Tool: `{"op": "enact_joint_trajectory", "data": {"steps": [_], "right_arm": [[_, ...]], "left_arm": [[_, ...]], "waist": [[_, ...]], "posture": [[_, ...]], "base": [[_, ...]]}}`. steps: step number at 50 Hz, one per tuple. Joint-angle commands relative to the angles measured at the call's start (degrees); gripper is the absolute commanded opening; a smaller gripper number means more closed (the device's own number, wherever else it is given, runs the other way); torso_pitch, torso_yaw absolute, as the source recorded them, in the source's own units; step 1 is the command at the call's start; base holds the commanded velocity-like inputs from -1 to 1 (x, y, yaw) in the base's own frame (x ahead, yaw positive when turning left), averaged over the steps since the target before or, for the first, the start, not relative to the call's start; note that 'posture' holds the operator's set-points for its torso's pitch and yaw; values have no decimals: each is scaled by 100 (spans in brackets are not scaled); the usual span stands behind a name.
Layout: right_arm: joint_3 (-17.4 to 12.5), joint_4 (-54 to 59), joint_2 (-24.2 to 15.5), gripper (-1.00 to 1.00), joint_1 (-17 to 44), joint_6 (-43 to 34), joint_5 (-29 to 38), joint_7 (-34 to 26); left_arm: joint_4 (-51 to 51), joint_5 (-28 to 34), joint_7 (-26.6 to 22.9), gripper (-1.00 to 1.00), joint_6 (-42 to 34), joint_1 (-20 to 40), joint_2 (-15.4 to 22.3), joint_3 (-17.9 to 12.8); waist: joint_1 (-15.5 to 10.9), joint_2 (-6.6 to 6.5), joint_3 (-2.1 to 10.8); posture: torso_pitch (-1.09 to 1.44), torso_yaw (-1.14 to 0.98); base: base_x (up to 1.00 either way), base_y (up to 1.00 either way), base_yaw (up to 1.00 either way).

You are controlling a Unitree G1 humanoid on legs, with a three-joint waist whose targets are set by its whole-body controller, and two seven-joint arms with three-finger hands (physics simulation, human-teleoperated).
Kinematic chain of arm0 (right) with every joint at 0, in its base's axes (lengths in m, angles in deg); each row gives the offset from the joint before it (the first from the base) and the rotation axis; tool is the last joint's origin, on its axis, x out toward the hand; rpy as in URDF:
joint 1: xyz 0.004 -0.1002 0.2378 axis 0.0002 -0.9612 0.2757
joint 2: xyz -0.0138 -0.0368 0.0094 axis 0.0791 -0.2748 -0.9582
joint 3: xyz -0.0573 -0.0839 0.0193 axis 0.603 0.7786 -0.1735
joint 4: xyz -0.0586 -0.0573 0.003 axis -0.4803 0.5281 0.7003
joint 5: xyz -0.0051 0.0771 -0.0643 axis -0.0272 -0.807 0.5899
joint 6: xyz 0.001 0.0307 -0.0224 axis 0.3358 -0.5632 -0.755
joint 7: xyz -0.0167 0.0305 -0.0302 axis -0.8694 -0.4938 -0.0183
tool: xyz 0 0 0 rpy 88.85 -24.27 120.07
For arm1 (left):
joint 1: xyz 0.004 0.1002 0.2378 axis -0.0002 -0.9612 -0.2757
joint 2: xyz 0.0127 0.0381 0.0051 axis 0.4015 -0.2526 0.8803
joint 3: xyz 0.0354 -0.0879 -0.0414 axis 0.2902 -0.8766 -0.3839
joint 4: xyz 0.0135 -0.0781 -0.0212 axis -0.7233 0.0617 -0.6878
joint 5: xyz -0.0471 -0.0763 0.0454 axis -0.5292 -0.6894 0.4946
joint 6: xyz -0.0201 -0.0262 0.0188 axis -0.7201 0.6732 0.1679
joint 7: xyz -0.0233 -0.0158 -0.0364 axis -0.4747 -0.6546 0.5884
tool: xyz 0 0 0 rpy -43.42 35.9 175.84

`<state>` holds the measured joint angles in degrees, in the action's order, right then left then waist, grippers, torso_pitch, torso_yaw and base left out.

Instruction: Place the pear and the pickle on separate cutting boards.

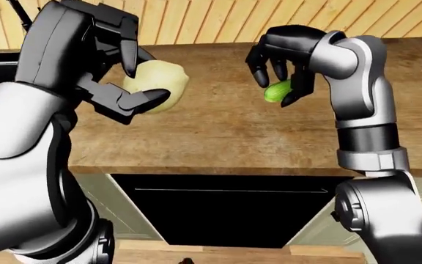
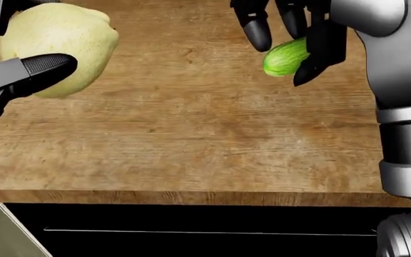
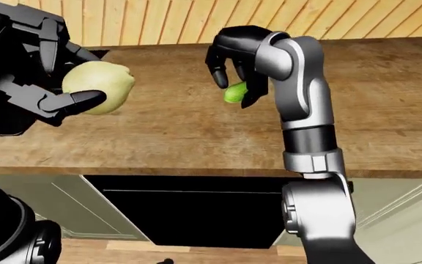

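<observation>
Pick-up complete: left hand [image 2: 20, 59] clenched round pear [image 2: 59, 45], right hand [image 1: 280, 69] gripping pickle [image 2: 285, 57], both held above wooden counter [image 2: 191, 139]. No cutting boards visible. Remaining: locating boards, placing each item separately.

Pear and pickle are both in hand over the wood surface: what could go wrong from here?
The pickle is pinched near one end by the right hand, so it may pivot or slip out.

The pear is round and wide for the left hand; only fingertips wrap it, so it might roll free on release.

No cutting boards show in any view, only the wooden counter, so a drop now may miss them.
</observation>
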<state>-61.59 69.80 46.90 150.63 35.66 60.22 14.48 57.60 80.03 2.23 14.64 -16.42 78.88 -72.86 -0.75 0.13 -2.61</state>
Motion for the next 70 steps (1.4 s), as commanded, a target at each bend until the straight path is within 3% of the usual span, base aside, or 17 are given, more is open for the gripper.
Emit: {"op": "enact_joint_trajectory", "data": {"steps": [1,5,7,10,21,23,28,33,35,36,48,49,53,56,58,59,70], "right_arm": [[-42,-184,-17,-100,239,27,-51,103],[-51,-244,-14,-100,218,-19,-60,60],[-55,-262,-13,-100,193,-19,-70,67],[-72,-314,-33,-100,169,-31,-100,37],[-88,-291,-53,-100,149,-39,-199,150],[-83,-282,-53,-100,159,-38,-203,177],[-61,-305,-33,-100,142,-29,-201,198],[-68,-356,-13,-100,125,-58,-206,177],[-68,-381,-7,-100,122,-76,-216,157],[-64,-373,-3,-100,119,-63,-221,171],[-57,-433,18,-100,90,-75,-224,180],[-57,-429,16,-100,89,-69,-225,185],[-64,-429,8,-100,96,-73,-231,189],[-60,-412,8,-100,95,-59,-231,209],[-63,-440,11,-100,96,-79,-234,184],[-64,-443,9,-100,92,-79,-236,183],[-68,-496,2,-100,122,-111,-266,117]], "left_arm": [[53,77,99,-100,136,149,79,-127],[58,54,103,-100,147,133,89,-145],[69,51,107,-100,129,135,94,-140],[71,47,113,-100,97,165,105,-128],[20,54,125,-100,119,204,93,-84],[5,50,116,-100,126,218,107,-113],[14,40,122,-100,140,196,109,-130],[18,30,134,-100,144,186,115,-145],[31,29,134,-100,111,208,124,-137],[31,28,136,-100,107,211,126,-134],[69,1,145,-100,113,170,133,-154],[71,1,144,-100,103,179,138,-153],[77,-6,148,-100,95,184,141,-141],[76,-7,151,-100,93,185,141,-140],[71,-9,150,-100,98,186,148,-145],[77,-10,146,-100,87,195,154,-145],[50,-29,128,-100,22,311,214,-156]], "waist": [[-57,68,171],[-136,-233,151],[-127,-611,287],[-206,-588,209],[25,-137,-21],[118,246,144],[173,303,235],[311,-210,22],[362,-828,202],[286,-361,-56],[221,320,66],[273,172,-3],[171,261,165],[189,19,7],[213,-336,70],[187,-722,184],[197,-17,-27]], "posture": [[0,0],[0,0],[0,0],[0,0],[0,0],[0,0],[0,0],[0,0],[0,0],[0,0],[0,0],[0,0],[0,0],[0,0],[0,0],[0,0],[0,0]], "base": [[-45,52,0],[-60,60,0],[-74,62,0],[-78,64,0],[-75,68,0],[-50,68,0],[-23,68,0],[0,68,0],[0,68,0],[0,69,0],[0,69,0],[0,70,0],[0,70,0],[0,70,0],[0,72,0],[0,72,0],[0,73,0]]}}
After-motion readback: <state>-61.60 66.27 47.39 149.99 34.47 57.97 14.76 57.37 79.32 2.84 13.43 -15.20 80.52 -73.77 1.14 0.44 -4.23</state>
